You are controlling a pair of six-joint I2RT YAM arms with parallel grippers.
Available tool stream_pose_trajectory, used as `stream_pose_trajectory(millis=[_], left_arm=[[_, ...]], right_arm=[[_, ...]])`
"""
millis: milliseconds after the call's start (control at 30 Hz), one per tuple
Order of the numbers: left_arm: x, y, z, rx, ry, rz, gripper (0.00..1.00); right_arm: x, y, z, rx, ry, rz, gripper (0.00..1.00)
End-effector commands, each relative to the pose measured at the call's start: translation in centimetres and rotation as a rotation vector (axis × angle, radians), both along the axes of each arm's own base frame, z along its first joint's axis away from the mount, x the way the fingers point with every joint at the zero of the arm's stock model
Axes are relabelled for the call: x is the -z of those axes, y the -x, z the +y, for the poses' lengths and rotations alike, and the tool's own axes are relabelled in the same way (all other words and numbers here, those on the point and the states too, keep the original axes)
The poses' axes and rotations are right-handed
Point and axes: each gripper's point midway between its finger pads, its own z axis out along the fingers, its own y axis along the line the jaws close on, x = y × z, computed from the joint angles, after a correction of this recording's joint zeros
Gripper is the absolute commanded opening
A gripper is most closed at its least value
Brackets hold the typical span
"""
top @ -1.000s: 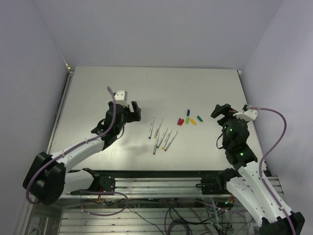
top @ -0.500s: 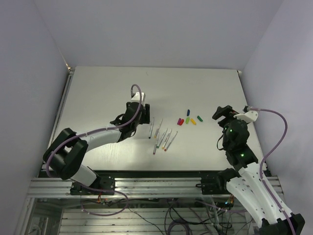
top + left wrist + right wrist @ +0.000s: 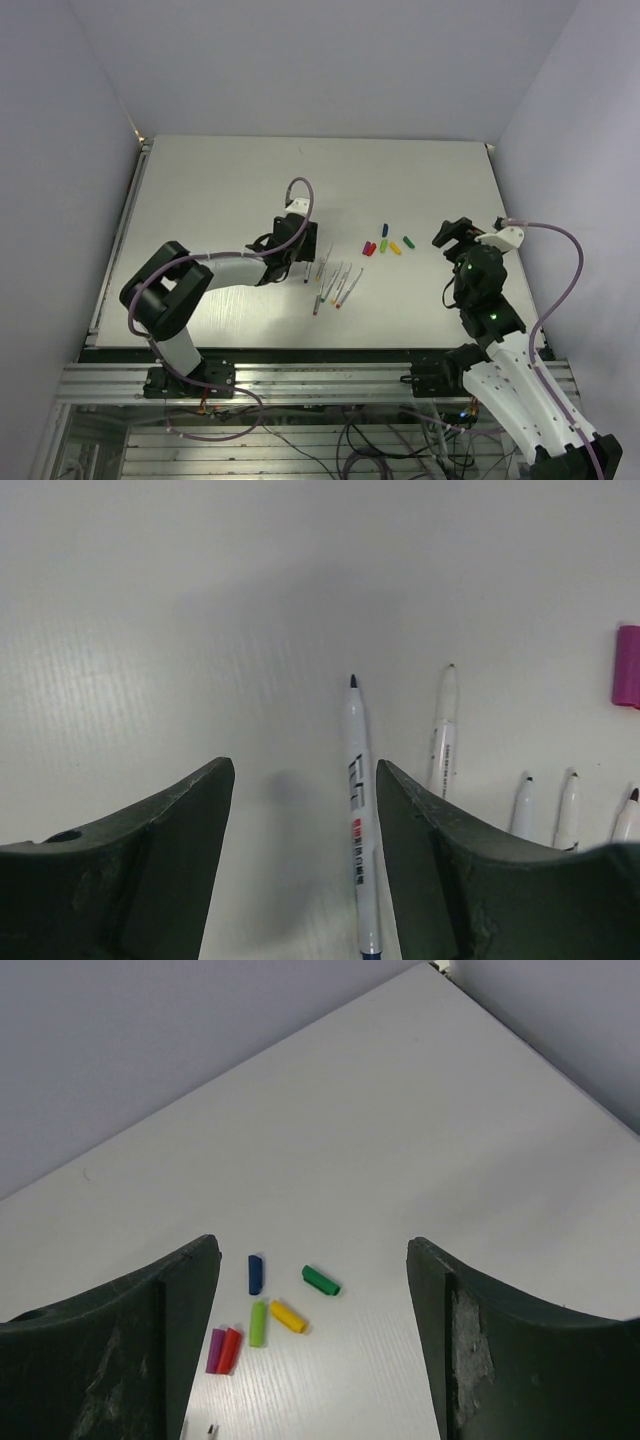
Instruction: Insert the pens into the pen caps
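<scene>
- The left claw (image 3: 305,780) is spread and empty, over the middle of the bench (image 3: 200,190).
- The leftmost pen (image 3: 357,820) lies between its fingers, close to the right one. Its long axis runs from near edge to far edge, parallel to the fingers.
- The right claw (image 3: 310,1245) is also spread and faces the caps (image 3: 262,1310), towards the right edge.

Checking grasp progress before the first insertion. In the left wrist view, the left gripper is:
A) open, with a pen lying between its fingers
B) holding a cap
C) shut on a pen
A: the left gripper is open, and one pen lies flat on the table between its spread fingers.
</scene>
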Motion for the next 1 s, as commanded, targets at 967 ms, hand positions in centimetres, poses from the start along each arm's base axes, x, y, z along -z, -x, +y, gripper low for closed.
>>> stream_pose_trajectory(millis=[967], left_arm=[[3.3, 2.5, -1.1, -0.009, -0.182, 0.061, 0.63]], right_arm=[[-0.6, 1.1, 0.3, -0.028, -0.046, -0.031, 0.74]])
